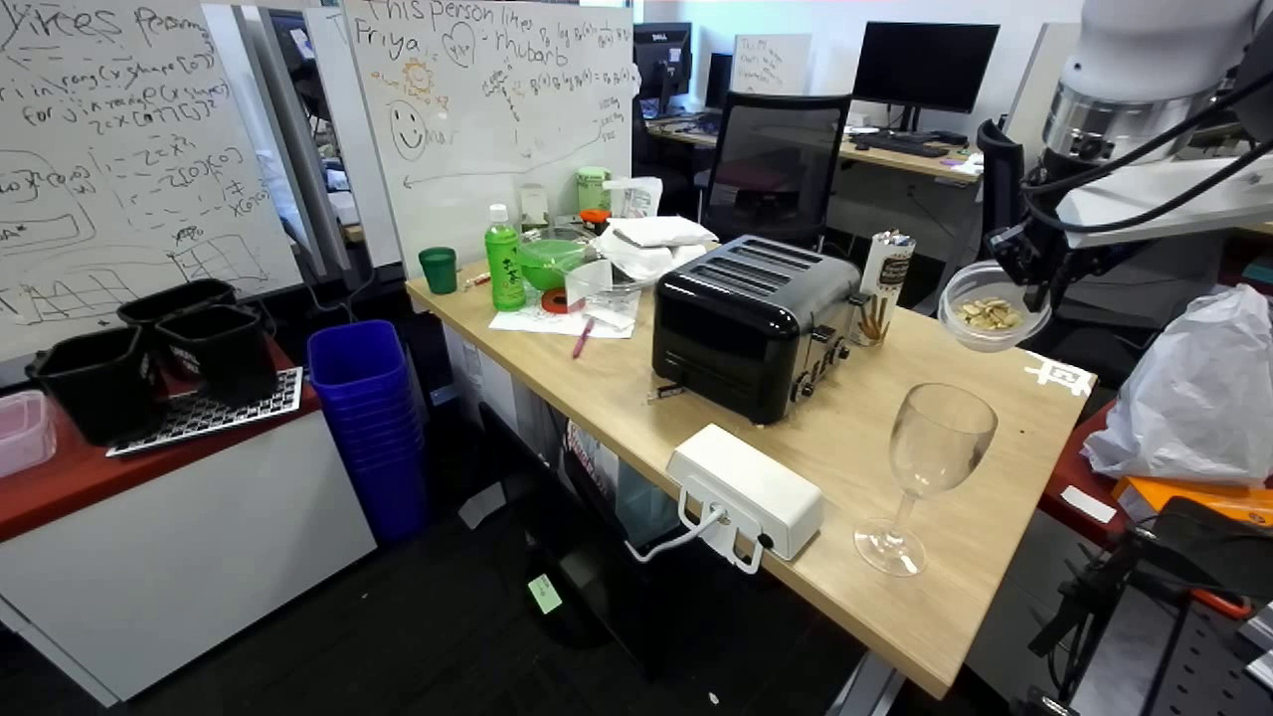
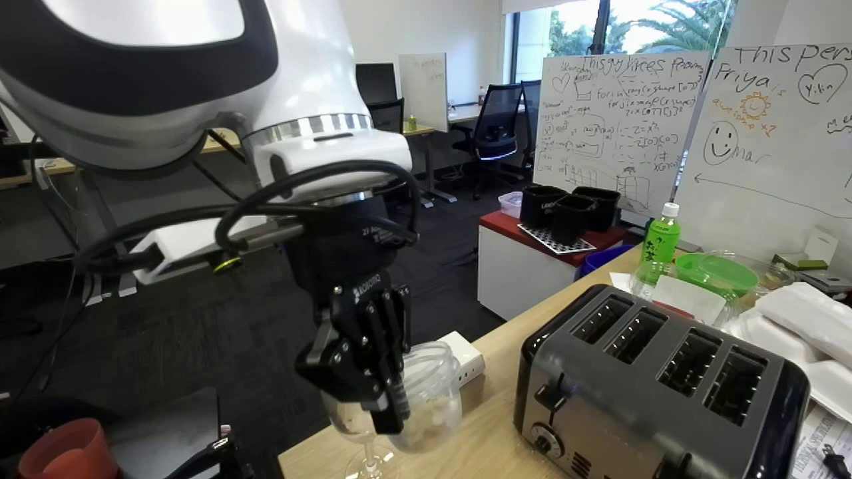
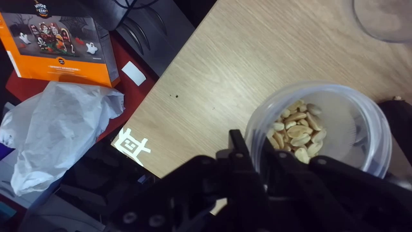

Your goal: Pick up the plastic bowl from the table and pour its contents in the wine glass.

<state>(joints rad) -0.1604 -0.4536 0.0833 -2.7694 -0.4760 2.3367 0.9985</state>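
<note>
I find pincer (image 3: 253, 141) clamped on bowl (image 3: 339, 130), nuts (image 3: 301, 130) inside; in an exterior view, glass (image 1: 935, 452) at bowl's seven o'clock.

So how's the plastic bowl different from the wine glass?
The plastic bowl is held up by the pincer, but the wine glass stands on the table. The plastic bowl has nuts inside, while the wine glass looks empty. The plastic bowl has no stem; the wine glass has a thin one under its cup. Both are round and see-through.
</note>
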